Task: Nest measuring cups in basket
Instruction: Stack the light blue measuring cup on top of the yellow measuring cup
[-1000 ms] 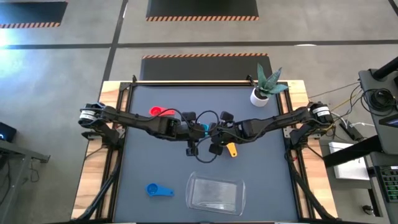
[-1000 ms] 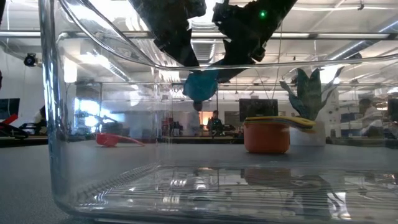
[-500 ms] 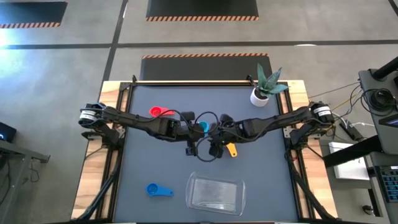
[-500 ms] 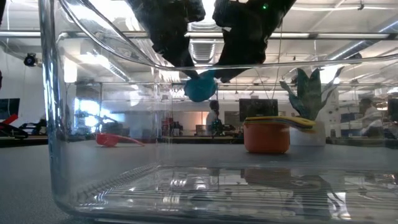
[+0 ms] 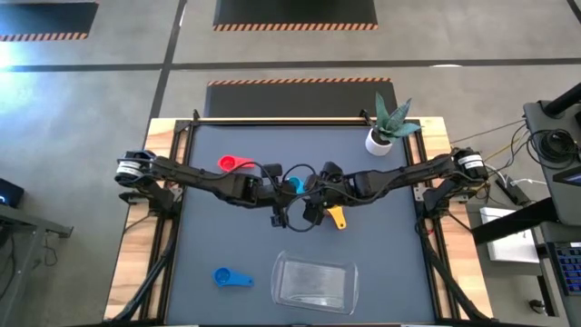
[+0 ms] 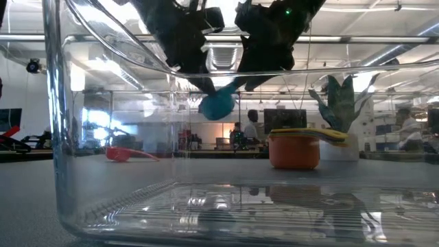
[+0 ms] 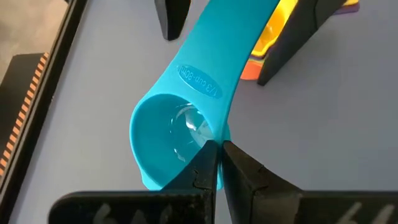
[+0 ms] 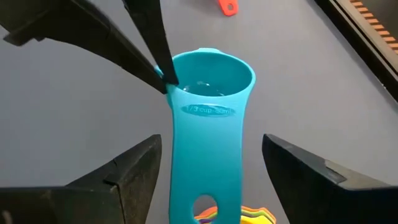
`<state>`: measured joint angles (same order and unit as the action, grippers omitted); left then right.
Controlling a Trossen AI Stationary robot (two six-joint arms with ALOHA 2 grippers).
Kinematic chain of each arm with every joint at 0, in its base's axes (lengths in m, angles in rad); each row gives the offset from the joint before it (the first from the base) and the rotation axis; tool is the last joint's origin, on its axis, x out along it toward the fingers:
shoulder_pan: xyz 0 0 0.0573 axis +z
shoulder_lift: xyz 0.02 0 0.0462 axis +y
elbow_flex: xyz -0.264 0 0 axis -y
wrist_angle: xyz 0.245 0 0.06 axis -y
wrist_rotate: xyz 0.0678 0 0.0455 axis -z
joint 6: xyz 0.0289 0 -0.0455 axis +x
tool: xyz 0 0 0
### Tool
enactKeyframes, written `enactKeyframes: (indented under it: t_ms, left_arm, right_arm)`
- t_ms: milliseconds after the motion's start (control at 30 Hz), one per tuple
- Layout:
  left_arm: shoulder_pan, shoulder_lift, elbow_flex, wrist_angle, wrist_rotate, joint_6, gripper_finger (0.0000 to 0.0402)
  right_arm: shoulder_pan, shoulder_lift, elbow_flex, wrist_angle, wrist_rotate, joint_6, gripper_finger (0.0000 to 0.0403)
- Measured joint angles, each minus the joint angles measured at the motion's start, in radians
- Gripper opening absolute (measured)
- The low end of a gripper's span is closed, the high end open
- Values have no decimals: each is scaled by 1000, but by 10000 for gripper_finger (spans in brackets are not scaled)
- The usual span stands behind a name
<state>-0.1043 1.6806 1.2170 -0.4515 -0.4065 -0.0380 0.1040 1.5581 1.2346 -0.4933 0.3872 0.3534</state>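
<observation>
A teal measuring cup (image 7: 180, 124) hangs in the air over the table's middle (image 5: 293, 184). My left gripper (image 7: 216, 155) is shut on it. My right gripper (image 8: 208, 180) stands open, one finger on each side of the cup's handle (image 8: 205, 162), touching nothing. A yellow cup sits nested in an orange one (image 6: 295, 151) on the table just right of centre (image 5: 338, 218). A red cup (image 5: 234, 163) lies at the far left and a blue cup (image 5: 231, 277) at the near left. The clear basket (image 5: 315, 283) stands at the near edge. My left gripper pinches the teal cup's rim (image 7: 208, 140) where the handle joins the bowl, one finger inside the bowl and one outside. The fingers come slanting down from the table's left. The cup is lifted clear, mouth up, with its handle reaching toward my right gripper.
A white plant pot (image 5: 379, 141) with a spiky plant stands at the far right corner. The basket's clear wall (image 6: 62, 137) fills the low view's foreground. People sit in the room beyond the table.
My right gripper has opened and let go of the teal cup's handle, staying where it was. The cup remains in my left gripper, clear of the table, and has sunk slightly.
</observation>
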Motion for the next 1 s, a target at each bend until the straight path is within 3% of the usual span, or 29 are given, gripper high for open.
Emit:
enactKeyframes:
  t_ms: [567,733,1000]
  left_arm:
    - [0,2,-8,41,1,-5,0]
    - [0,2,-8,41,4,-5,0]
    - [0,2,-8,40,4,-5,0]
  right_arm:
    - [-6,0,0,9,6,-25,250]
    - [-6,0,0,11,6,-30,217]
    - [-6,0,0,7,2,-58,132]
